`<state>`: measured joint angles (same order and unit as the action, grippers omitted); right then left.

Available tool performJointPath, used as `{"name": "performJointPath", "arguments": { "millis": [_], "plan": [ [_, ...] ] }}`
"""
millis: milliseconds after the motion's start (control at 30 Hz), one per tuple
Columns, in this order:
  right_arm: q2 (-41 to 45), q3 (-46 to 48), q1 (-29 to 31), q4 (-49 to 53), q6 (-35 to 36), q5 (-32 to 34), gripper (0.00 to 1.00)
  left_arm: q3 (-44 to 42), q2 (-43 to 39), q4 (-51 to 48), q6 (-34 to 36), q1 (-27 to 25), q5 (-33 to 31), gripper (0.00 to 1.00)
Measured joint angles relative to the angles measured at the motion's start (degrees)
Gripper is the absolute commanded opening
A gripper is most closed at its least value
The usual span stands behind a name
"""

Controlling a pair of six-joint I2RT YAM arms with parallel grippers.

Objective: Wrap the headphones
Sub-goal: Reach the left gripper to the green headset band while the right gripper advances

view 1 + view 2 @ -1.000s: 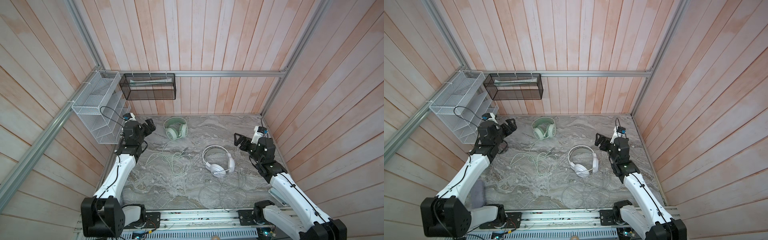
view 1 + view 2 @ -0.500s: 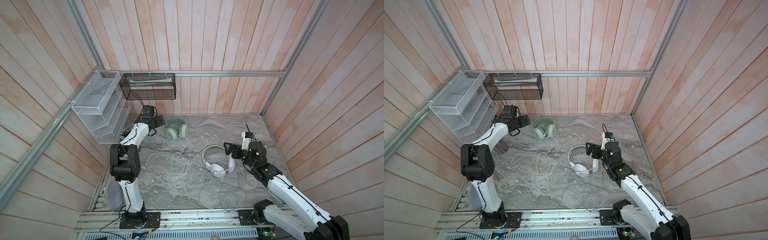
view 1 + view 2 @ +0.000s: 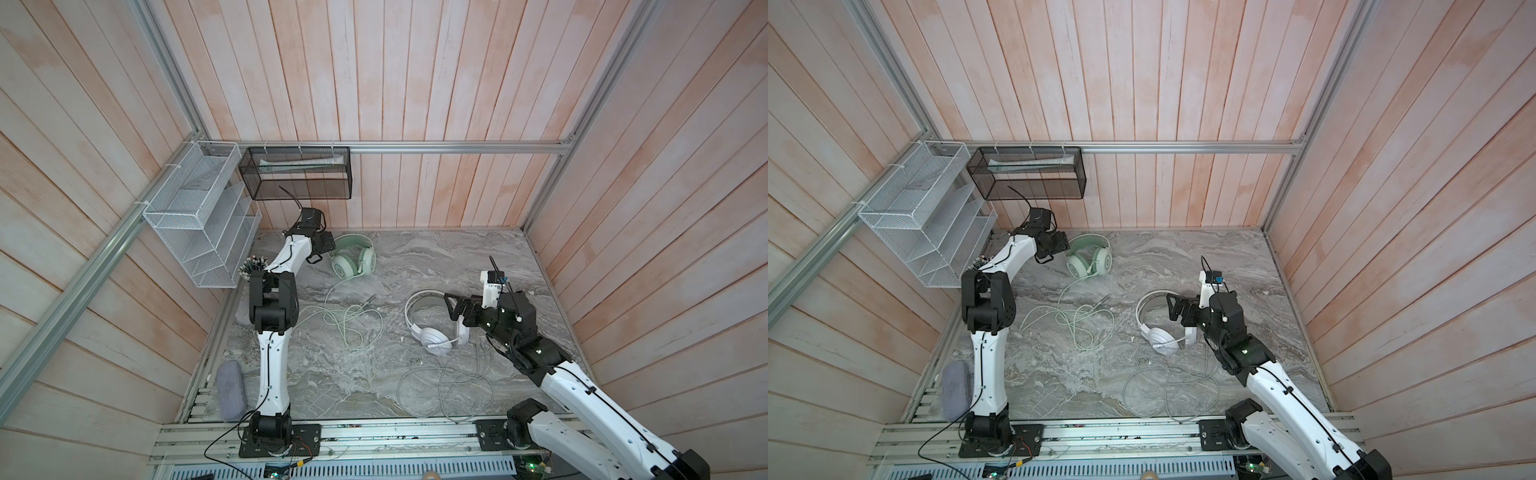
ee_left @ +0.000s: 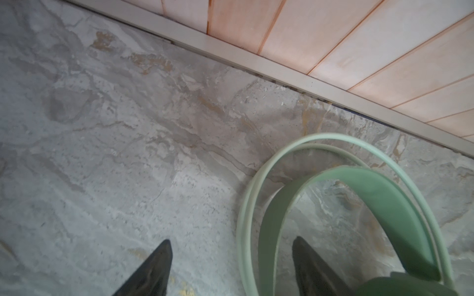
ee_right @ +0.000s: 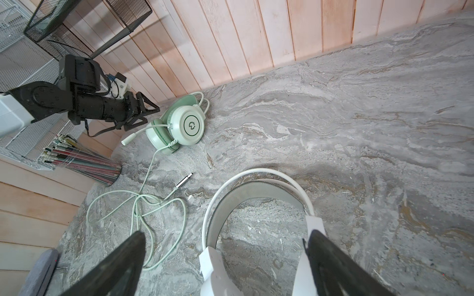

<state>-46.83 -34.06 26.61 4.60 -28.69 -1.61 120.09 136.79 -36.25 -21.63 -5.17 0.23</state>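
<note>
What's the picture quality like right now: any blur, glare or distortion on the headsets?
Left wrist view: soft throughout; green headset's band near the lens is blurred, left gripper a dark smudge. Right wrist view: white headset's band sharp, only the right gripper blurs; wall planks fan out from the wide lens. Both top views: even light, faint shadows, no glare.

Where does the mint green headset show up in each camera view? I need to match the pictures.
In a top view: mint green headset at the back left of the table, by the back wall.
In a top view: same back-left spot.
Left wrist: only its headband shows, close up.
Right wrist: whole headset, far across the table.
Shared landmark: the left end effector, right beside it in every view.
</note>
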Motion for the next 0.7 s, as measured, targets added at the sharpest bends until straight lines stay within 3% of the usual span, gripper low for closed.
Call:
{"name": "performJointPath", "arguments": {
  "millis": [167, 333, 700],
  "plan": [
    [1.4, 0.39, 0.26, 0.81, 0.0, -0.04, 0.99, 3.56, 2.82, -1.64, -0.42, -0.35, -0.22, 0.63],
    [2.21, 0.42, 0.37, 2.32, -0.04, -0.26, 0.99, 3.98, 3.74, -1.97, -0.96, -0.37, -0.22, 0.48],
    [5.68, 1.16, 0.37, 3.45, -0.52, -1.09, 0.99, 3.98, 4.44, -2.36, -1.51, -0.55, -0.22, 0.26]
  ]
}}
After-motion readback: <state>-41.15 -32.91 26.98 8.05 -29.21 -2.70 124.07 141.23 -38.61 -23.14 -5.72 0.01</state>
